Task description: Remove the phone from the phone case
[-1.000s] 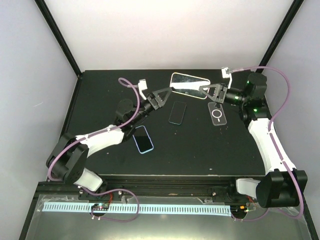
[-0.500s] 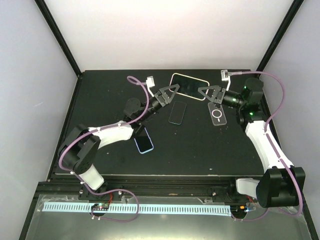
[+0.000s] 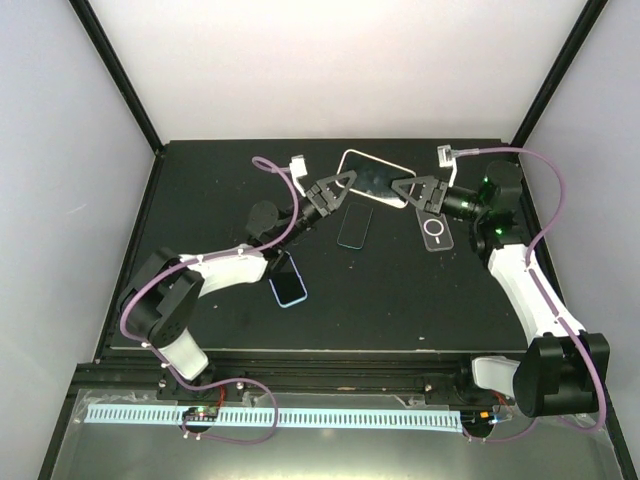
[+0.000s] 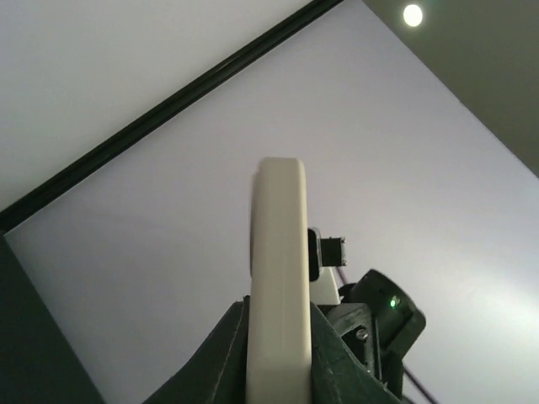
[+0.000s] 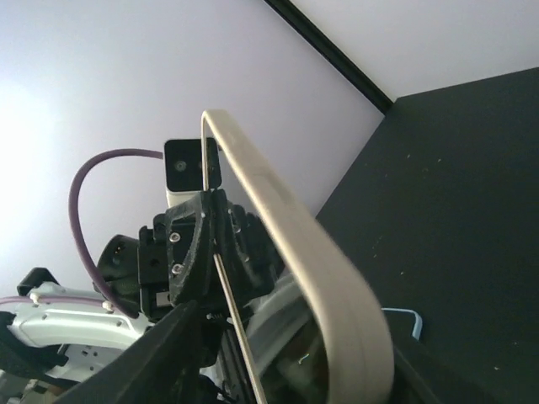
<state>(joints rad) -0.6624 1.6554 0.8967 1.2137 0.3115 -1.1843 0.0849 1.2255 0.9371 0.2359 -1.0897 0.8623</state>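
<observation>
Between the two grippers, up off the table [image 3: 400,300]: phone [image 3: 374,177] seated in its cream case [image 4: 280,286], not yet parted. Gripped at one end by the left gripper [image 3: 338,187], fingers [image 4: 215,366] narrow and pressed on both faces of the case, its edge standing straight up out of them in the left wrist view. Met at the other end by the right gripper [image 3: 404,190], one finger on either side of the case; cannot tell whether clamped or only straddling.

Could drop from here. Likely cause: working the case lip with only a shallow pinch at each end, so that one hold slips as the case flexes. Just to the near side of both grippers, a dark phone [image 3: 354,225]; beside the right gripper on its near side, a clear case [image 3: 436,228]; well to the near side of the left gripper, a blue phone [image 3: 287,278]. Might land on one of these if let go.

Could also fail by squeezing phone and case together: with both holds across the full thickness, pulling apart would only tug the whole thing between the grippers and never free the phone. Might bend the case too, should the grippers turn against each other. Calls, by this judgement, for one hold on the case rim alone and a push on the phone's back.
</observation>
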